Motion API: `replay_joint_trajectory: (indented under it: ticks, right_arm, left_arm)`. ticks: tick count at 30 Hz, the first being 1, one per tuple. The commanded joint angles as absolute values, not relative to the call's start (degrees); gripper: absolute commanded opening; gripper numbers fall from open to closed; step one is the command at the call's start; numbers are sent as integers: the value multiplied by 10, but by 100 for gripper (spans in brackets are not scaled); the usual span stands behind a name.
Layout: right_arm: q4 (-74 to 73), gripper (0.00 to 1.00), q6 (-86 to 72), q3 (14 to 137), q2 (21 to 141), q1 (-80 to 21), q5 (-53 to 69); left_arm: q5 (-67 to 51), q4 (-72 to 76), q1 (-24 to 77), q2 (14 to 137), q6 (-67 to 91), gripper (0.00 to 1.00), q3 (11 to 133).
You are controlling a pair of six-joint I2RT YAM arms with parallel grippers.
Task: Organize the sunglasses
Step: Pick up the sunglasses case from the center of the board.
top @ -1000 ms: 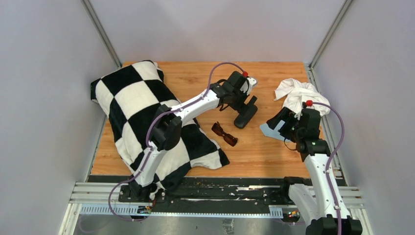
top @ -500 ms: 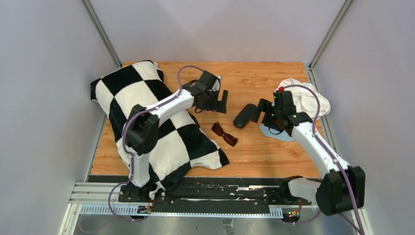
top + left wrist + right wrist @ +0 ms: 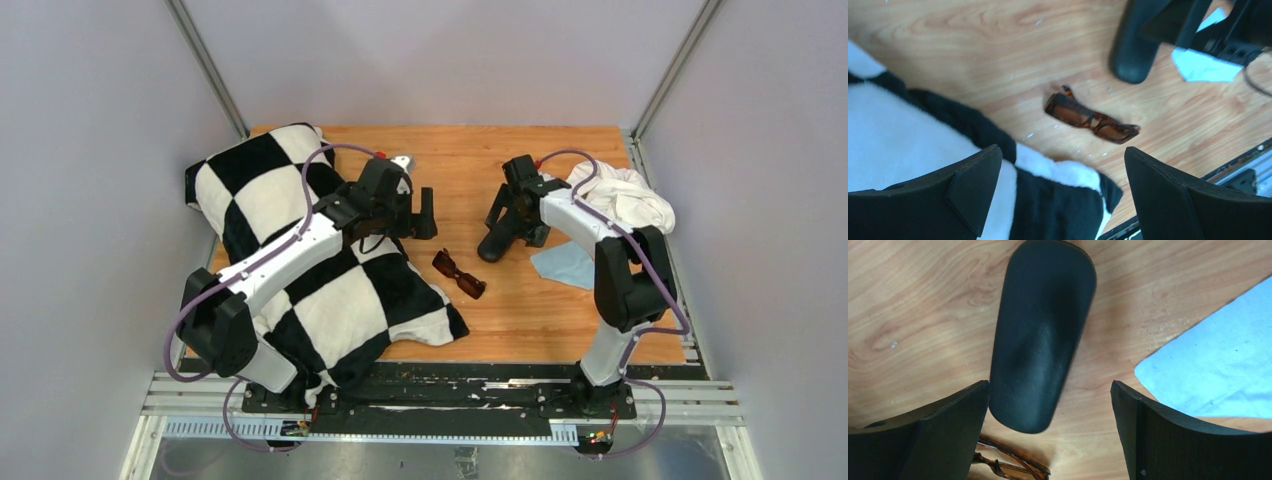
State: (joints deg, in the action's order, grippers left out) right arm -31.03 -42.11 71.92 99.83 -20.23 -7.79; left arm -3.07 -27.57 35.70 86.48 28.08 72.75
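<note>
- crowding is the main risk on the table [image 3: 520,320]: both arms reach toward its middle from opposite sides and could clash there.
- the checkered blanket [image 3: 300,270] covers the left side, one corner just beside the sunglasses [image 3: 1091,119]; the left gripper [image 3: 1062,151], spread wide and empty, hangs near the blanket's edge farther back and might snag it.
- the white rag [image 3: 620,195] fills the far right corner, so there is little room there.
- the black case [image 3: 1043,335] lies below the right gripper [image 3: 1049,385], also wide and empty; a careless pinch could skid it into the glasses.
- the sunglasses lie on bare wood between blanket and case; free wood runs toward the near edge.
</note>
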Motion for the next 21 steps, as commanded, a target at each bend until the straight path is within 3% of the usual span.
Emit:
replay_joint_trajectory:
  ticks: [1,5,21]
  right_arm:
    - [-339,97,-459,765,1038,-216,-115]
    - [-341,95,-465,788,1081,-221,-104]
    - [-357,61,-456,804,1114,-224,-118]
  left_arm:
    - [-1,-271,357,831,296,98,683]
    - [-7,-265,357,827,300,98,668]
    - [-59,-243,357,852,314,98,655]
